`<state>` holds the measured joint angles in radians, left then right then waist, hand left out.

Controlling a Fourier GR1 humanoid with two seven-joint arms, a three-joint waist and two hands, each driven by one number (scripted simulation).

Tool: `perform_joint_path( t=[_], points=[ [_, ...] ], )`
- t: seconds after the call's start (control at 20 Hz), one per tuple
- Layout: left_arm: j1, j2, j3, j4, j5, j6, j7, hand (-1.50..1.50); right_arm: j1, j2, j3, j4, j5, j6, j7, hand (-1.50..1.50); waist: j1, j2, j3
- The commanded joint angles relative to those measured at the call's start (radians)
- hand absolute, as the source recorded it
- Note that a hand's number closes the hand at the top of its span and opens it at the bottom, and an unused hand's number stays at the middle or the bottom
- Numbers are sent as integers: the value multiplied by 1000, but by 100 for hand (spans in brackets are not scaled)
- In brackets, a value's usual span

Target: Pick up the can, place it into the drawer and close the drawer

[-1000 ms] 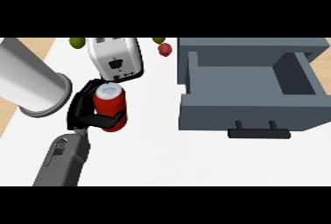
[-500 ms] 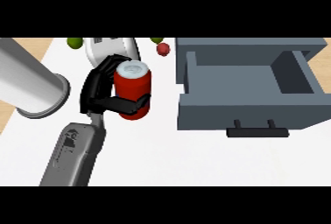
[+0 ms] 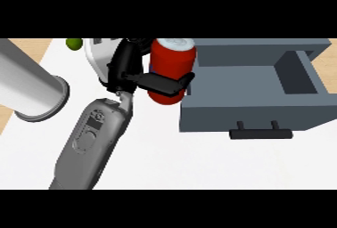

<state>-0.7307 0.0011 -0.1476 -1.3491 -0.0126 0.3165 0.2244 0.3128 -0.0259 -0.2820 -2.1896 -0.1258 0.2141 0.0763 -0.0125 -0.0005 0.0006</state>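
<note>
The red can with a silver top is held up off the white counter, leaning slightly. My left hand is shut on it, fingers behind its left side and the thumb across its front. The can hangs at the left wall of the open grey drawer, overlapping that wall's edge. The drawer's inside shows nothing in it, and its black handle faces me. My right hand does not show.
A thick pale grey cylinder slants in at the left edge. Behind my hand stands a white appliance, with a green fruit beside it. Bare white counter lies in front of the drawer.
My left hand has lifted the can off the counter and carried it up and to the right, from beside the cylinder to the drawer's left wall.
</note>
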Motion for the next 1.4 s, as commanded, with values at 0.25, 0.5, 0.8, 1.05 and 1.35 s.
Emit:
perform_joint_path(
  t=[0.25,0.5,0.8,1.05,1.35],
  points=[
    [-305,-1,4,167,30,94,104,150,-23,25,87,-17,68,-66,32,-150,0,1,0],
    [-493,-1,-62,375,106,198,70,150,-36,7,43,-41,29,-25,74,-150,-22,5,0],
    [-575,-1,-42,572,175,176,-39,150,-82,15,51,-4,57,-41,61,-150,-18,9,0],
    [-705,-1,-70,680,226,204,-15,150,-46,-22,-19,-4,-13,1,48,-150,-31,7,1],
    [-728,-1,-150,813,298,240,-121,150,-80,-25,-3,35,-4,16,21,-150,-55,15,2]
  ],
)
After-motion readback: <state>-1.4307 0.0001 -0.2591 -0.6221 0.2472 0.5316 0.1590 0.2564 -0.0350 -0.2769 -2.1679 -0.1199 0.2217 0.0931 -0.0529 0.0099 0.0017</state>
